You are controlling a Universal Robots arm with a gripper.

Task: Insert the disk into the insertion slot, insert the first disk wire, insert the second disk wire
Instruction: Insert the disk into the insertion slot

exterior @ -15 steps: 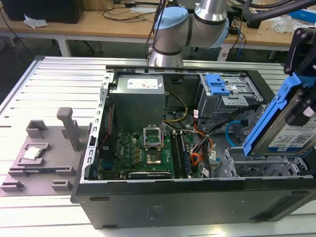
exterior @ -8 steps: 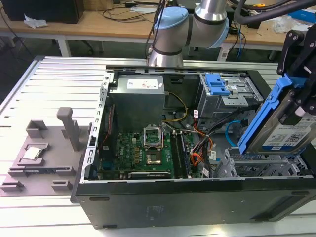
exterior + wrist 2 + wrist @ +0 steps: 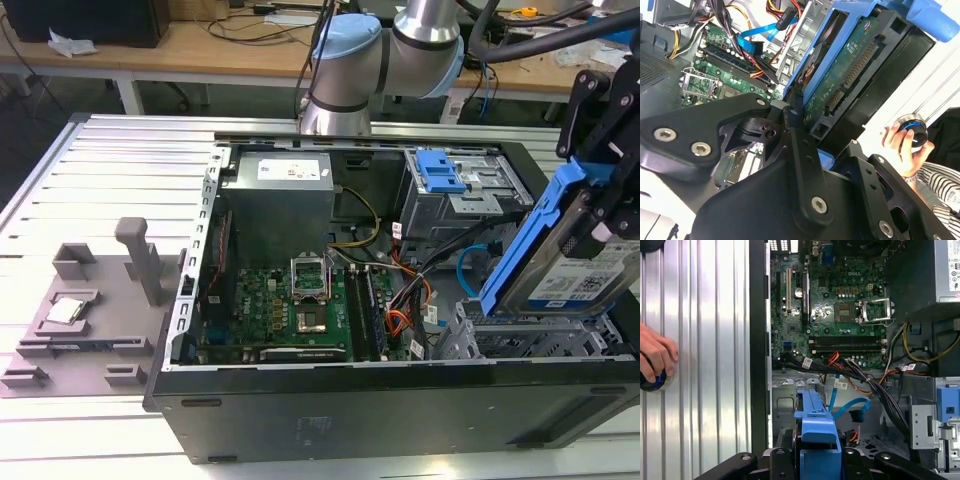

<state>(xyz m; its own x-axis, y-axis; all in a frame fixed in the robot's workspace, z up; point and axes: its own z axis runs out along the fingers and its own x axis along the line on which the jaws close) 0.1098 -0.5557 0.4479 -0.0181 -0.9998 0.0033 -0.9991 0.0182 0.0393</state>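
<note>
The end effector (image 3: 597,190) is clenched on the disk (image 3: 568,272), gripping the blue carrier (image 3: 530,235) by its sides; in the first wrist view the carrier's bar (image 3: 816,425) sits between the two black fingers (image 3: 780,462). The disk hangs tilted, its labelled face towards the exterior view's right and its circuit-board side (image 3: 850,80) open to the second wrist view. Its lower end is just above the slot (image 3: 470,338), at the end of the case (image 3: 380,410) on the exterior view's right; I cannot tell whether the two touch. A blue cable (image 3: 856,408) and a bundle of wires (image 3: 875,385) lie loose beside the slot, next to the motherboard (image 3: 290,300). Further back is the grey bay with its blue latch (image 3: 440,170). The case lies open on the slatted surface (image 3: 100,160). A person's hand (image 3: 655,355) rests on a round black knob (image 3: 651,381) on that surface.
</note>
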